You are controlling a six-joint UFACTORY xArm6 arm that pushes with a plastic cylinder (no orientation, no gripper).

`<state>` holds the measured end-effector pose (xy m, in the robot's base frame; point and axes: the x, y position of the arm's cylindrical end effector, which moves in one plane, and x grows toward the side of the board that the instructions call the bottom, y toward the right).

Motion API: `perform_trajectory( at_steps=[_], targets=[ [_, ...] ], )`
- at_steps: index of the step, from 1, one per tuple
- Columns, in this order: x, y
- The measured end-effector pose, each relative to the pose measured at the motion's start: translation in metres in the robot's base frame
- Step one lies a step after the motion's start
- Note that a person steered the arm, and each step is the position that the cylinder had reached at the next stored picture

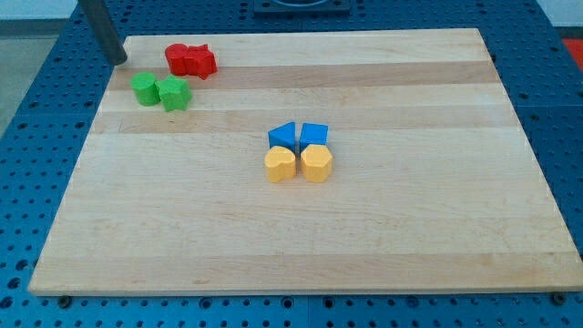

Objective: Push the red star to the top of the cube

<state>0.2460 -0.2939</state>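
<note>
The red star (201, 62) lies near the board's top left corner, touching a second red block (178, 57) on its left. My tip (119, 61) rests at the board's top left edge, left of both red blocks and apart from them. A blue cube (315, 135) sits near the board's middle, far to the lower right of the red star. A green cylinder (175, 93) sits just below the red pair.
A green star-like block (144, 88) touches the green cylinder's right side. A blue triangle (283, 136) sits left of the blue cube. A yellow heart (280, 166) and a yellow hexagon (317, 163) sit just below the blue pair. The wooden board (437, 228) lies on a blue perforated table.
</note>
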Motion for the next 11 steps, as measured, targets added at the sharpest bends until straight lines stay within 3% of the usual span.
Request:
perform_trajectory(
  at_steps=[3, 5, 7, 9, 10, 11],
  targets=[
    [0.018, 0.118],
    [0.018, 0.126],
    [0.018, 0.238],
    [0.016, 0.240],
    [0.054, 0.270],
    [0.060, 0.276]
  ],
)
